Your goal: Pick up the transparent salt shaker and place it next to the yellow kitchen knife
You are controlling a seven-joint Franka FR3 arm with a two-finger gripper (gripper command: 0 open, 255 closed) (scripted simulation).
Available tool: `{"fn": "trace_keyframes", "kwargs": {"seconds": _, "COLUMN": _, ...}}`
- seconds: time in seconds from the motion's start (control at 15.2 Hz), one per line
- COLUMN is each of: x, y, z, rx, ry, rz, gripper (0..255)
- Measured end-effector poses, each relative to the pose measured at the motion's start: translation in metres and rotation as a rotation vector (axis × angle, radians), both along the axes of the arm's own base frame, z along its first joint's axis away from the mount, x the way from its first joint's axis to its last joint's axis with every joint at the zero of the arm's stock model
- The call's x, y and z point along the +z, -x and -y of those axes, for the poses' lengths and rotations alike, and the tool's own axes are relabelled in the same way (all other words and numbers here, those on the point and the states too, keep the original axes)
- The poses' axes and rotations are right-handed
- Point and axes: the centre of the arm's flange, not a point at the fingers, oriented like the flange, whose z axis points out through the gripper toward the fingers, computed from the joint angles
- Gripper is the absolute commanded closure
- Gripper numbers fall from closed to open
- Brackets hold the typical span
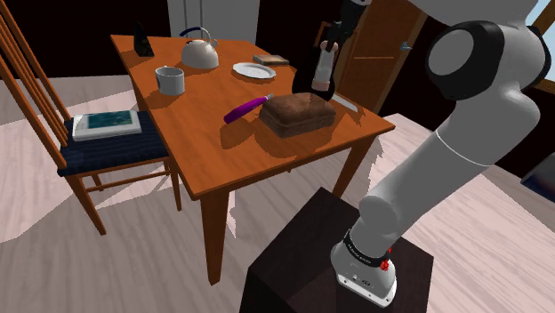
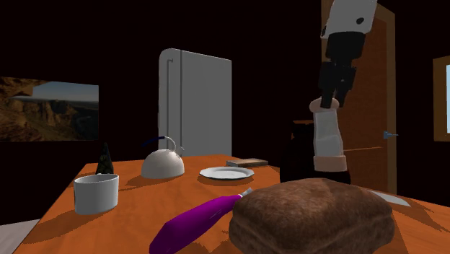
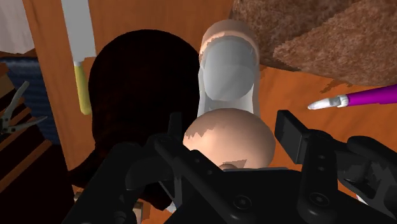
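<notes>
The salt shaker [image 1: 323, 69] has a see-through grey body and tan caps. It hangs upright by its top cap, on which my gripper [image 1: 330, 40] is shut. Its base looks slightly above the orange table [image 1: 178, 124], beside the far corner of the brown bread loaf [image 1: 298, 113]. In the second exterior view the shaker [image 2: 328, 137] hangs under the gripper [image 2: 330, 101]. In the wrist view the fingers [image 3: 291, 132] clasp the cap of the shaker [image 3: 228, 76]. The knife with the yellow handle [image 3: 81, 89] lies beyond a dark round object [image 3: 137, 95]. Its grey blade [image 1: 345, 104] lies near the table edge.
A purple-handled knife [image 1: 245, 109] lies by the loaf. Farther back stand a mug [image 1: 170, 81], a kettle [image 1: 199, 52], a plate [image 1: 254, 70] and a book [image 1: 271, 60]. A wooden chair [image 1: 107, 156] holding a book stands at the shoulder view's left.
</notes>
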Motion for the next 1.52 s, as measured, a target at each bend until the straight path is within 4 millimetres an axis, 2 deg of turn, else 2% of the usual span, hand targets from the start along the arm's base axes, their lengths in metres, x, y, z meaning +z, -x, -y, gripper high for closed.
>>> {"fn": "trace_keyframes", "kwargs": {"seconds": 0.53, "x": 0.004, "y": 0.053, "z": 0.095, "rx": -0.001, "ry": 0.001, "rz": 0.0, "gripper": 255}}
{"fn": "trace_keyframes", "kwargs": {"seconds": 0.79, "x": 0.003, "y": 0.083, "z": 0.132, "rx": 0.0, "ry": 0.0, "rz": 0.0, "gripper": 255}}
{"fn": "trace_keyframes", "kwargs": {"seconds": 0.99, "x": -0.009, "y": 0.087, "z": 0.14, "rx": 0.001, "ry": 0.0, "rz": 0.0, "gripper": 255}}
{"fn": "trace_keyframes", "kwargs": {"seconds": 1.52, "x": -0.05, "y": 0.088, "z": 0.141, "rx": 0.001, "ry": 0.0, "rz": 0.0, "gripper": 255}}
